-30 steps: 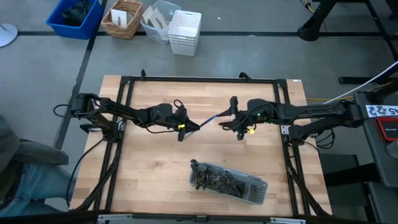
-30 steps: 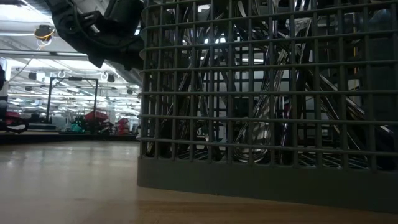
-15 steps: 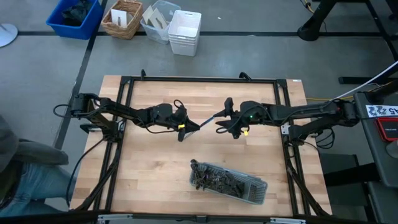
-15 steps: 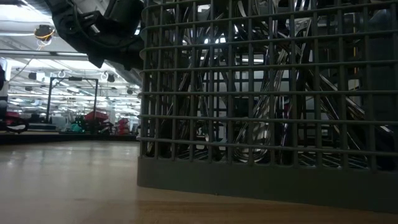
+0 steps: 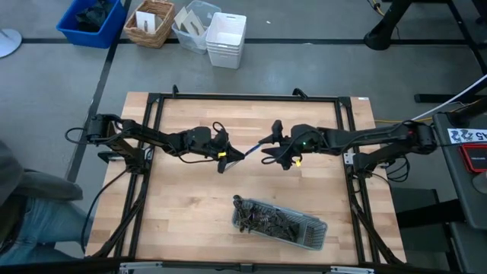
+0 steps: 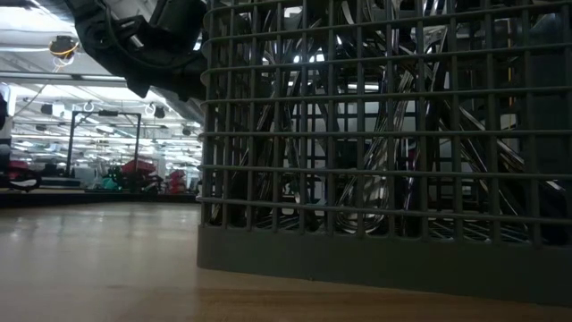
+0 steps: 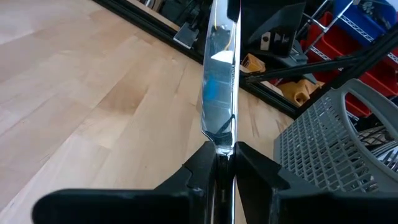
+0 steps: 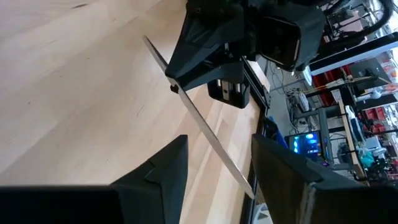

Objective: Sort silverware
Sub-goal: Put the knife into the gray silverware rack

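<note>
1. since the earlier high view the right gripper (image 5: 268, 151) has slid in toward the left gripper (image 5: 228, 157), so its fingers now sit on either side of the far end of the knife (image 5: 253, 147); the left arm has not shifted.
2. the left gripper is pinched tight on the knife near the base of its blade (image 7: 219, 93), which sticks straight out ahead of its fingertips (image 7: 205, 163) over the wooden table (image 5: 183, 213).
3. the right gripper (image 8: 214, 163) is partly open, and the knife's (image 8: 199, 127) blade runs through the gap between its fingers (image 8: 166, 171) without touching either that i can see.
4. the rest of the silverware (image 5: 266, 219) lies heaped in the mesh tray (image 5: 316, 236), well apart from both grippers on the near side of the table; the low view shows it packed behind the tray's grid (image 6: 375, 224).
5. handling judgement: the knife looks light, stiff and slick, so it should not bend during a handoff but could slide or pivot in a loose pinch.
6. the best hold is probably across the flat faces, close ahead of the left fingertips rather than at the extreme tip, with the right jaws fully shut before the left lets go.
</note>
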